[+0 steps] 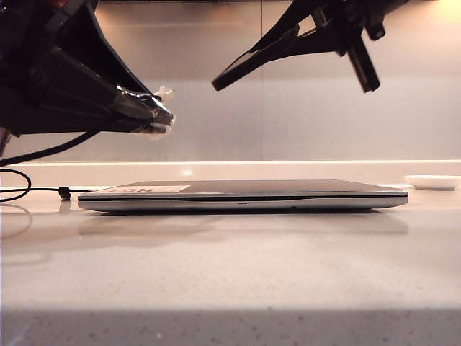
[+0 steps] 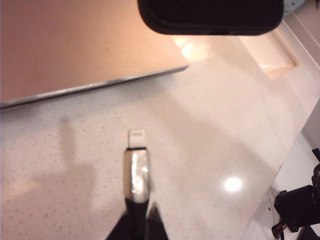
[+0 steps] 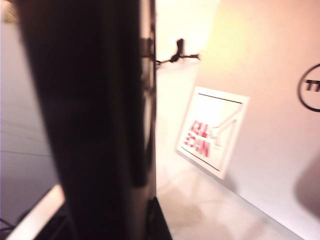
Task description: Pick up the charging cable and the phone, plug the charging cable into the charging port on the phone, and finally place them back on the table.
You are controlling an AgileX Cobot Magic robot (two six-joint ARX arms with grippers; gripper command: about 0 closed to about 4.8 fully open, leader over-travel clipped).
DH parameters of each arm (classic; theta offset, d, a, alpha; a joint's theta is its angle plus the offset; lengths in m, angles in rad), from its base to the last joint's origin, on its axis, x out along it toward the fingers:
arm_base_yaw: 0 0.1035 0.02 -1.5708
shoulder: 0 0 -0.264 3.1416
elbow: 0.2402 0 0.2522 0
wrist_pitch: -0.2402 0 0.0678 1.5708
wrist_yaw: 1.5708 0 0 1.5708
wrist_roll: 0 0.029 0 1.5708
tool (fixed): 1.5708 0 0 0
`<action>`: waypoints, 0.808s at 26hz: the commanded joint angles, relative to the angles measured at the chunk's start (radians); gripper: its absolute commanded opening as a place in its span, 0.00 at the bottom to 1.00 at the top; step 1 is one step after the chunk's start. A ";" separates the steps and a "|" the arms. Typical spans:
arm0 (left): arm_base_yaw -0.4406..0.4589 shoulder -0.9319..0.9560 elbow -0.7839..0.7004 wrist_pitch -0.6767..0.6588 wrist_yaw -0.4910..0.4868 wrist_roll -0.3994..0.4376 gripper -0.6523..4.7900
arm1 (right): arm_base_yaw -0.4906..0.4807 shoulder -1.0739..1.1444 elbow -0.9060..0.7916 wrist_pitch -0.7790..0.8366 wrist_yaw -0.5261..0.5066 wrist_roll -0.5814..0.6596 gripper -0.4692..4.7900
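Exterior view: the left gripper (image 1: 162, 112), clamped on the cable (image 1: 43, 153) plug, is raised at left above the laptop (image 1: 245, 194). The right gripper (image 1: 338, 32), raised at right, grips the tilted phone (image 1: 252, 61).

Left wrist view: the plug (image 2: 136, 165) points toward the phone (image 2: 210, 15) above the table (image 2: 210, 125).

Right wrist view: the phone (image 3: 90, 115) fills the foreground over the laptop (image 3: 270, 100).

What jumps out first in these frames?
Both arms hang above the closed laptop on the table. The left gripper, on the left, is shut on the charging cable, plug forward. The right gripper, upper right, holds the phone tilted in the air.
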 commanded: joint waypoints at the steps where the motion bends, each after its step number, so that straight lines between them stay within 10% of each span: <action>1: -0.001 -0.001 0.000 0.015 0.003 -0.006 0.11 | 0.001 0.023 -0.053 0.209 -0.050 0.140 0.08; 8: -0.001 0.045 0.000 0.064 0.002 -0.050 0.11 | 0.011 0.115 -0.093 0.400 -0.089 0.293 0.08; 21: -0.001 0.162 0.000 0.203 0.003 -0.173 0.11 | 0.033 0.145 -0.119 0.452 -0.090 0.220 0.08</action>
